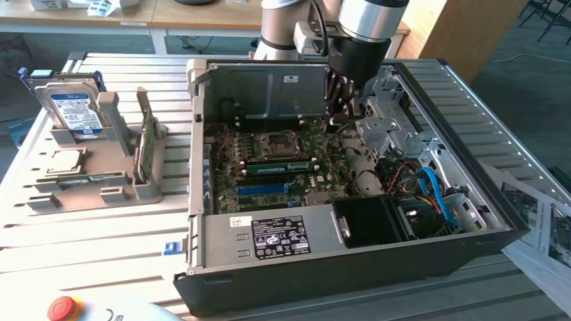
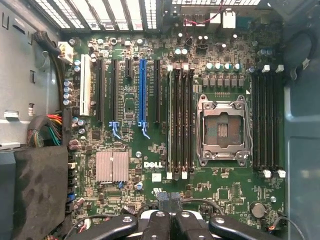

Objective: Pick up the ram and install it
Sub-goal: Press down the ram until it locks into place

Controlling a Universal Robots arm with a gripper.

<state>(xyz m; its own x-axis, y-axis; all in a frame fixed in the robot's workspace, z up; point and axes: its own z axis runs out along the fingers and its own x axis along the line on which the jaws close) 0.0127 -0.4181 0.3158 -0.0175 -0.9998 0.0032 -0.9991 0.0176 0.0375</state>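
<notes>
Claw (image 2: 169, 202) closed on nothing above the Dell motherboard (image 2: 150, 147); ram (image 1: 146, 144) stands on edge in grey holder (image 1: 107, 120), well apart, so approaching with fingers together would likely tip it, not straddle it.

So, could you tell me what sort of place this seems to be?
Probably a robotics lab or test bench: an opened computer case lies on a slatted metal table, with a parts stand holding a hard drive, and a red stop button.
</notes>
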